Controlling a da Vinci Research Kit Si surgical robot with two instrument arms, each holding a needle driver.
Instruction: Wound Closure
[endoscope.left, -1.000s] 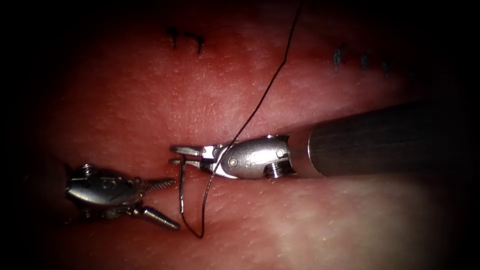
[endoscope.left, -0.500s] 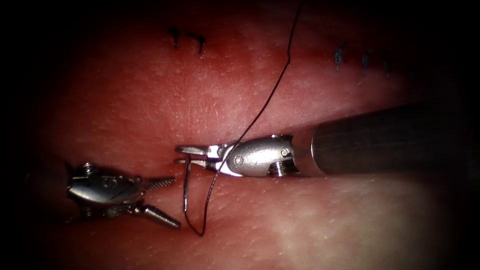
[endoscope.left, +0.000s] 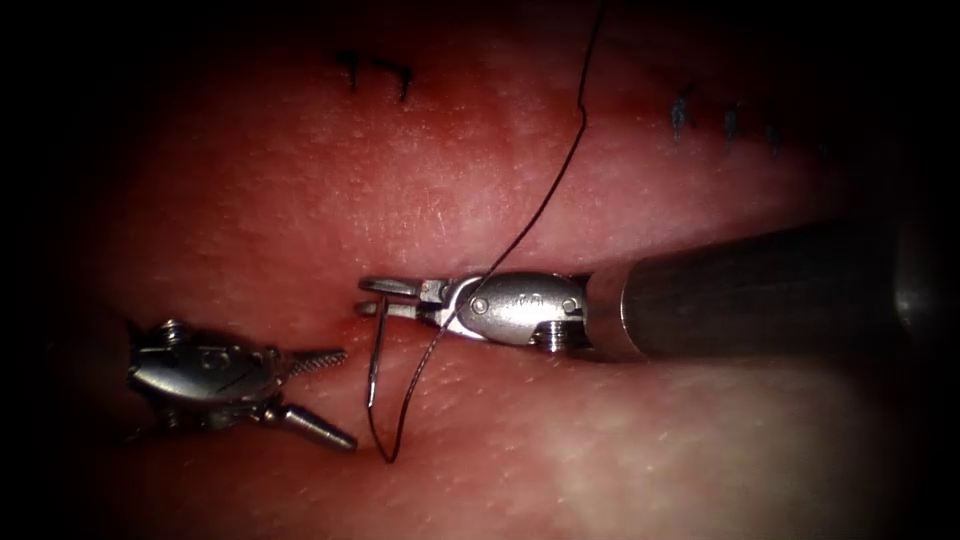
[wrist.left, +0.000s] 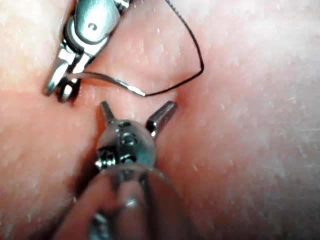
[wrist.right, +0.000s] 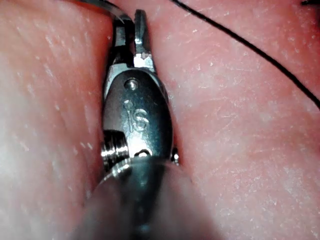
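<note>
Right claw (endoscope.left: 375, 297) clenched on the needle (endoscope.left: 374, 360) near one end, needle free above the tissue (endoscope.left: 300, 200); thread (endoscope.left: 540, 205) trailing; left claw (endoscope.left: 330, 395) released, empty, beside it; regrasp judged next.

The moist pork-belly tissue (endoscope.left: 300, 210) is red and pink with pale speckled pores, paler whitish toward its lower right edge. The thin thread (endoscope.left: 545, 195) is black. The slender curved needle (endoscope.left: 374, 350) is silvery grey. Both small polished steel tools, left (endoscope.left: 318, 395) and right (endoscope.left: 385, 297), are shiny silver; the right one's shaft (endoscope.left: 760, 295) is dark grey. Dark blue-black stitch marks (endoscope.left: 375, 72) dot the tissue's upper edge.
</note>
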